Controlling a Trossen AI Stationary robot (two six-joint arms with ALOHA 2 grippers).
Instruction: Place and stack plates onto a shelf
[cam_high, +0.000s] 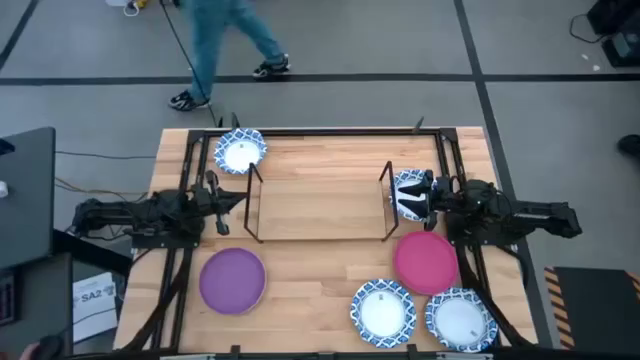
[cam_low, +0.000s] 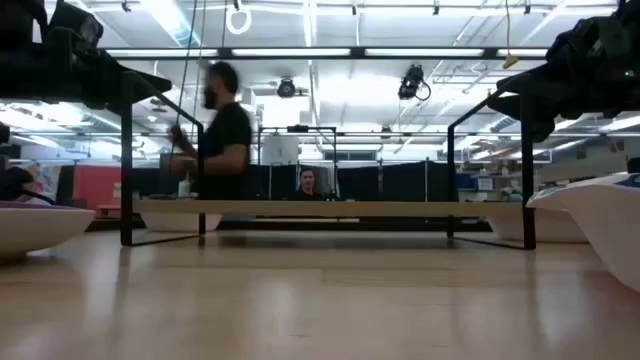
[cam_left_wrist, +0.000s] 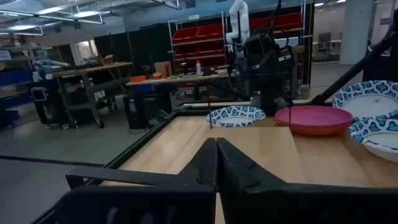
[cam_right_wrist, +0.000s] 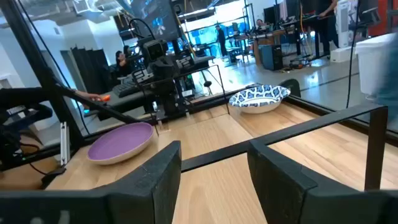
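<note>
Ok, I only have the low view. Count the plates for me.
Observer: Six. Four blue-and-white plates, one purple plate, one magenta plate.
Operator: Now give me the left jaws.
Observer: Shut and empty, just off the left end of the shelf.
Operator: And the right jaws.
Observer: Open and empty, at the shelf's right end, next to one blue-and-white plate.
</note>
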